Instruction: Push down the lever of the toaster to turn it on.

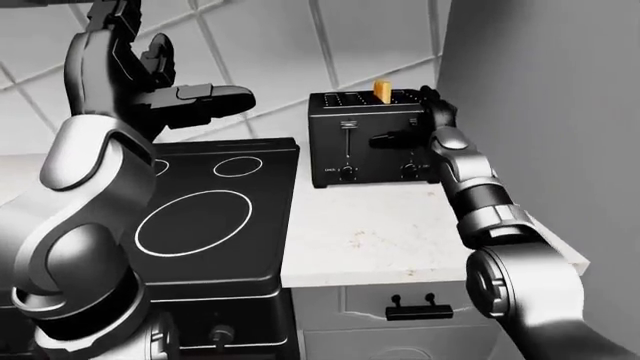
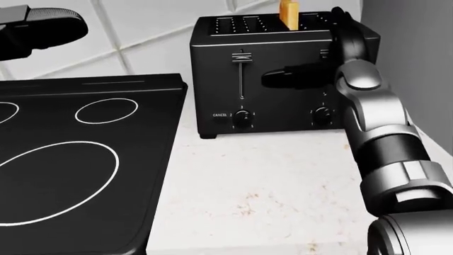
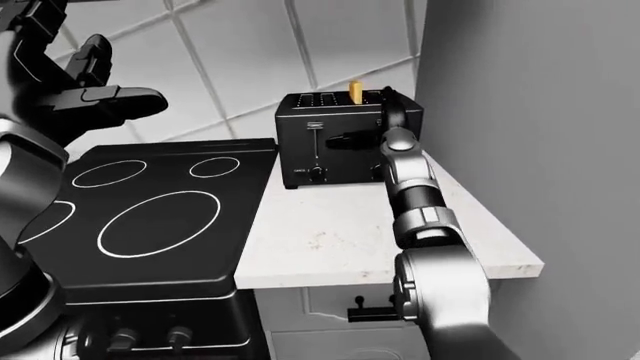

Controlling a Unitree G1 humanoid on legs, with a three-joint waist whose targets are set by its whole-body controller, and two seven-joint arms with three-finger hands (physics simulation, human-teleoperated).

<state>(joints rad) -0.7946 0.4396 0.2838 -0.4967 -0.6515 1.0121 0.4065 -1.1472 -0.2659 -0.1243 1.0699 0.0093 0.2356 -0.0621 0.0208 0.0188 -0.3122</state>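
Toaster (image 2: 272, 74): stood at the far edge of the counter (image 2: 269, 186), just beside the stove (image 2: 78, 159), near the grey wall on the right.
Lever: 1 slider (image 2: 241, 56) showed at the top of its left slot; the right one was hidden behind the hand.
Toast (image 2: 289, 13): 1 slice stuck up from a right-hand slot.
Right hand (image 2: 312, 74): fingers extended across the toaster's face, gripping nothing.
Left hand (image 1: 165, 90): raised over the stove, open, empty.
Handling: probably stiff and spring-loaded; press on the knob's top, since the light toaster might slide.
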